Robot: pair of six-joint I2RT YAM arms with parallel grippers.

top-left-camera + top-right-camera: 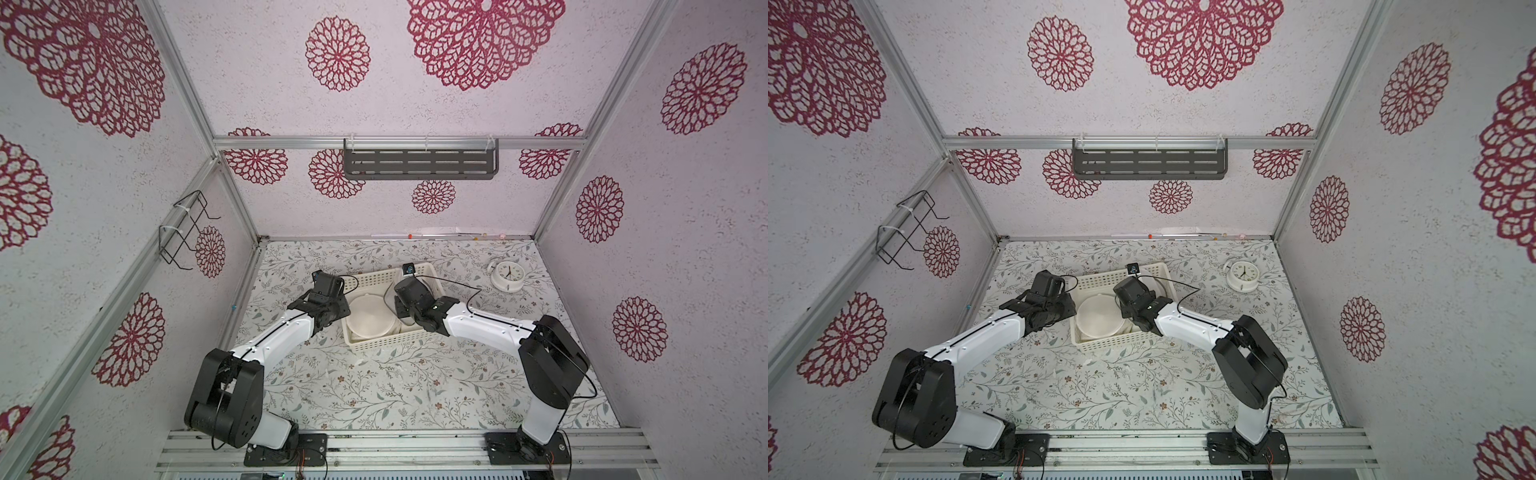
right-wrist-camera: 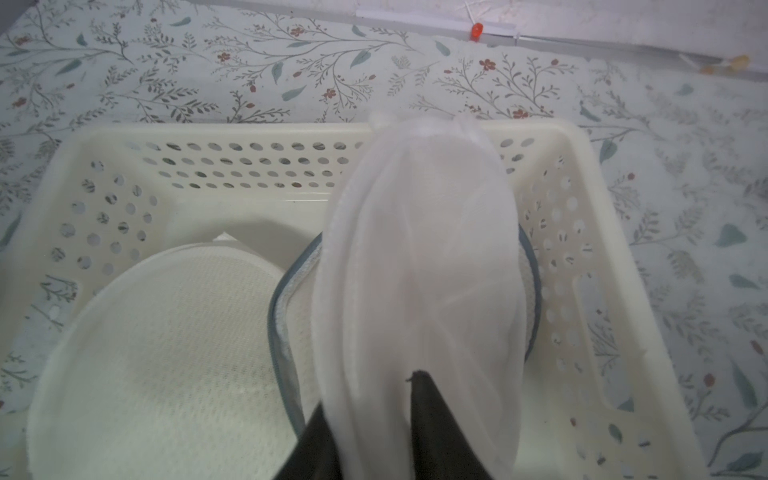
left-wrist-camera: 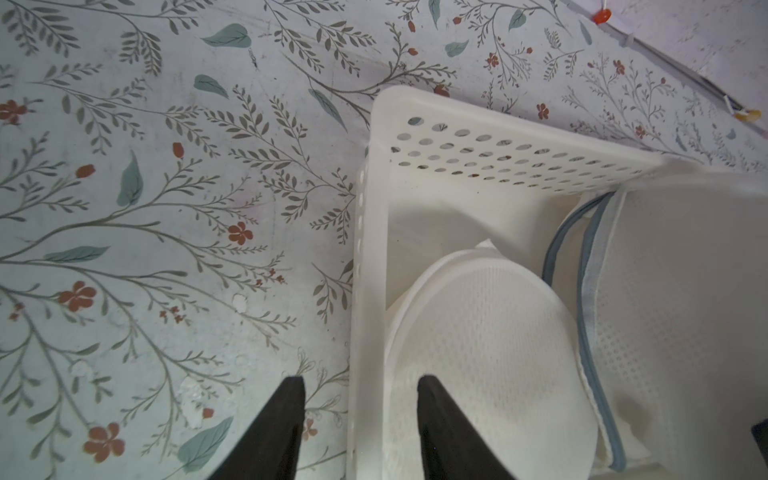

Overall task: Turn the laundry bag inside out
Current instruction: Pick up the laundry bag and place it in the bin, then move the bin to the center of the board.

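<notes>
Both top views hide the right tool (image 2: 370, 399) pinching the laundry bag (image 2: 419, 249).

Pale walls (image 1: 257, 83) with big red flowers (image 1: 337, 53) stand around a grey shelf (image 1: 419, 164), with a black wire rack (image 1: 185, 228) off to its side and a leafy table (image 1: 374, 386) with a white clock (image 1: 509, 274) below it.

The laundry bag (image 2: 415, 257) is a thin, half-transparent white mesh pouch with a thicker white hem along its edge. It stands long and narrow inside the white perforated basket (image 2: 249, 132), and its far end leans on the basket's back rim. Its near end sits between the fingers of the right gripper (image 2: 370, 399), which seems to pinch it.
</notes>
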